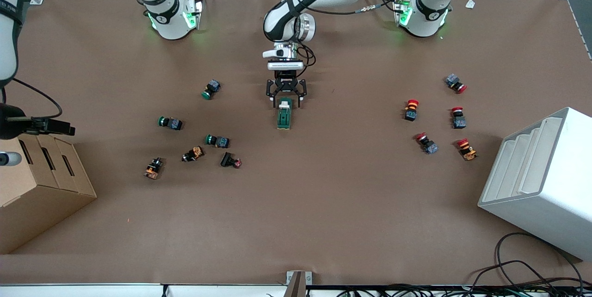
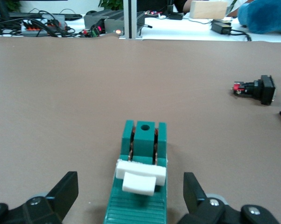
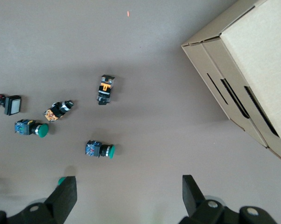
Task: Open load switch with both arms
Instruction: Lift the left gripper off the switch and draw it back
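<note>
The load switch (image 1: 284,115), a dark-green block with a white tab (image 2: 139,177) at the end toward the robots' bases, lies flat mid-table. My left gripper (image 1: 285,101) is low over that tab end and open. In the left wrist view the load switch (image 2: 143,144) runs between the left gripper's (image 2: 131,186) black fingers (image 2: 68,186), which stand apart from its sides. My right gripper (image 3: 129,186) is open and empty, high over the table at the right arm's end, above several green push buttons (image 3: 99,150) beside the cardboard box (image 3: 252,70).
Green push buttons (image 1: 211,89) and other small parts (image 1: 152,168) are scattered toward the right arm's end. Red push buttons (image 1: 411,109) lie toward the left arm's end. A cardboard box (image 1: 37,186) and a white stepped box (image 1: 541,181) stand at the table's two ends.
</note>
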